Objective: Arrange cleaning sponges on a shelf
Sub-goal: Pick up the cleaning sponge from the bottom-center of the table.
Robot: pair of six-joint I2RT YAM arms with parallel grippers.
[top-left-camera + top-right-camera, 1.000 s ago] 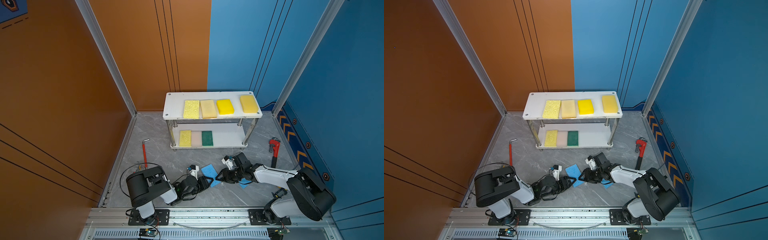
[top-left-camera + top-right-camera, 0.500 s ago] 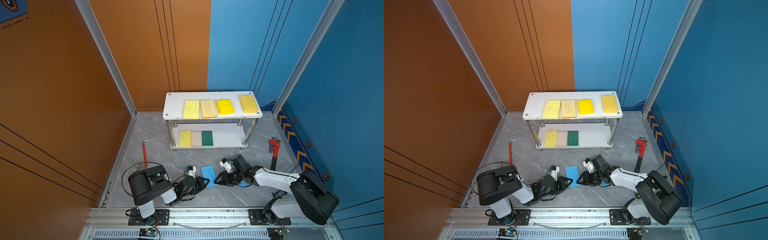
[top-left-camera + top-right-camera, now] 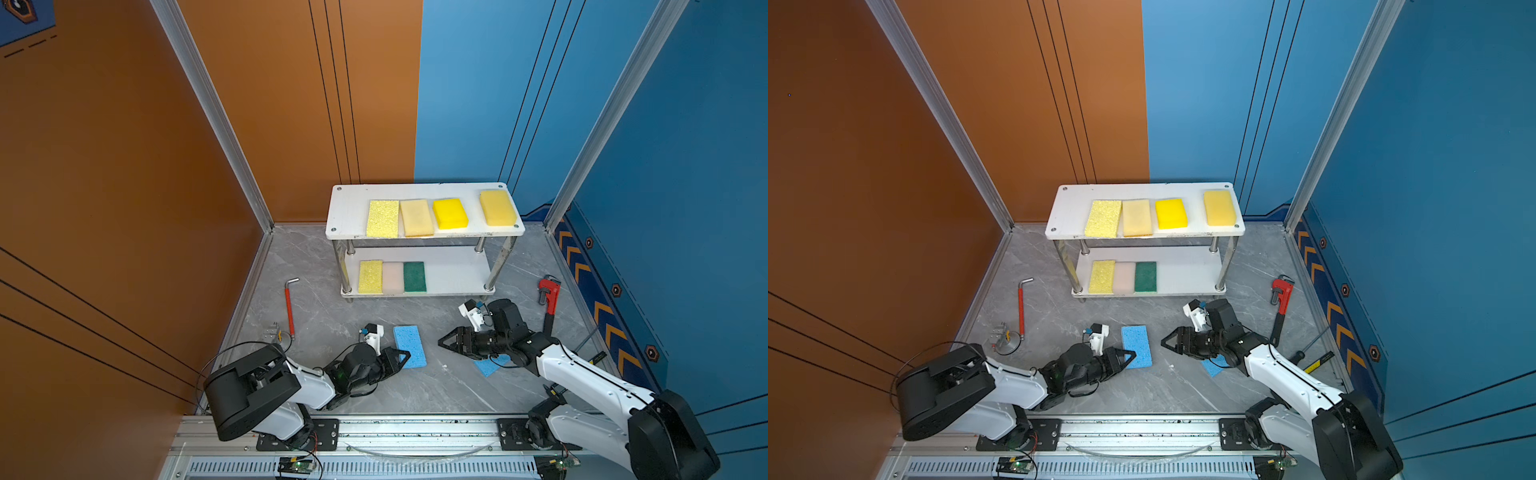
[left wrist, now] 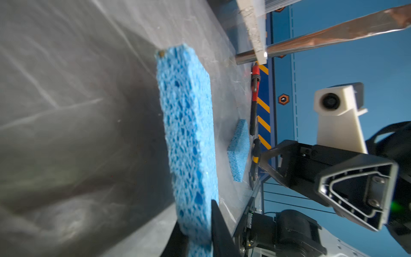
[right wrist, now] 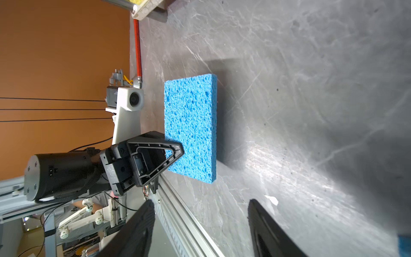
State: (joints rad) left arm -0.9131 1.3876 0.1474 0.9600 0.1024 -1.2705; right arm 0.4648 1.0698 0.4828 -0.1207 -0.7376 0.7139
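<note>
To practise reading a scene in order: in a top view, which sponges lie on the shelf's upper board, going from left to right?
porous pale-yellow sponge → cream sponge → bright yellow sponge → golden-yellow sponge

- Red pipe wrench (image 3: 549,296): flat on floor nr blue wall, jaw end twd back, black grip twd front.
- L-shaped hex key (image 3: 288,307), red shaft: flat on floor, orange-wall side, bent end twd back.
- Small metal fitting (image 3: 1003,334) w/ yellow bit: just beside key's front end.
- Yellow-black tool (image 3: 1316,361): at floor edge nr blue wall; type unclear.
- Tiny white scrap (image 3: 444,367) on floor.
- Floor (image 3: 324,316): grey, marbled.
- Orange chevron strip (image 3: 598,307) along blue wall's base.
</note>
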